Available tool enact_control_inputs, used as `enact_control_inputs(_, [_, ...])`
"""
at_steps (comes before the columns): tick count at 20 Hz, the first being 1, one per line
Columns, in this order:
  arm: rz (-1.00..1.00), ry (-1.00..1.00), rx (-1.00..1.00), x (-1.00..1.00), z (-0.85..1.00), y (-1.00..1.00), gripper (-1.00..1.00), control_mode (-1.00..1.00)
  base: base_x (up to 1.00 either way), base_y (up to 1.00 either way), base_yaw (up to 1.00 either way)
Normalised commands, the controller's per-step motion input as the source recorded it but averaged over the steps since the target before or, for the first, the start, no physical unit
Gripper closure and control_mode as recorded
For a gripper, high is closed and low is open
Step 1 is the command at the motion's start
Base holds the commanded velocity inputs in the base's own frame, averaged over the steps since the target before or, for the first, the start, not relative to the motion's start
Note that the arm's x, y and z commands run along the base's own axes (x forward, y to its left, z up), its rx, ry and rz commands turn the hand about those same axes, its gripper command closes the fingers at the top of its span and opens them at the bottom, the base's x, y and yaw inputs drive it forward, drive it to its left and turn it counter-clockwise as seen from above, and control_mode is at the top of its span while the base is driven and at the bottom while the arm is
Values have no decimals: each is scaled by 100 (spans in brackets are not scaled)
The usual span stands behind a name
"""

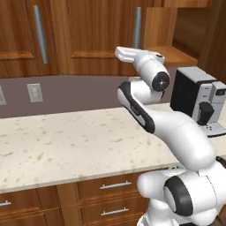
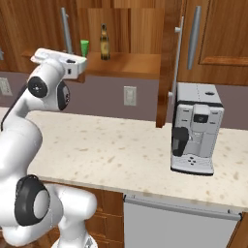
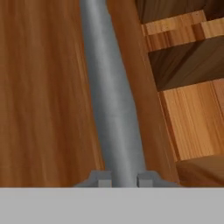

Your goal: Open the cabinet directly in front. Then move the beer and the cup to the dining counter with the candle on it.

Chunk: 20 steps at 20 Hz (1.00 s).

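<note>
With our jaws (image 3: 121,180) clenched on the cabinet's bar handle (image 3: 111,96) up the frame's middle, we should swing the door wider along its arc, beer (image 2: 103,42) and cup (image 2: 85,48) waiting upper left.

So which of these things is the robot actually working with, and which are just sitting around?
Part of the job:
cabinet door
its bar handle
beer
cup
gripper, closed on the handle

Just there:
coffee machine
wall outlet
countertop
</note>
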Motion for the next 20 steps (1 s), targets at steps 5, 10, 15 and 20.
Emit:
enact_control_inputs(5, [-9,-4,0,-100,48,66,100,-100,0,0,0])
enact_control_inputs(10, [-11,-5,-1,-100,48,94,100,-100,0,0,0])
enact_control_inputs(15, [-6,2,-2,-43,11,64,100,-100,0,0,0])
enact_control_inputs(20, [0,0,19,-7,-2,-72,-100,-100,0,0,0])
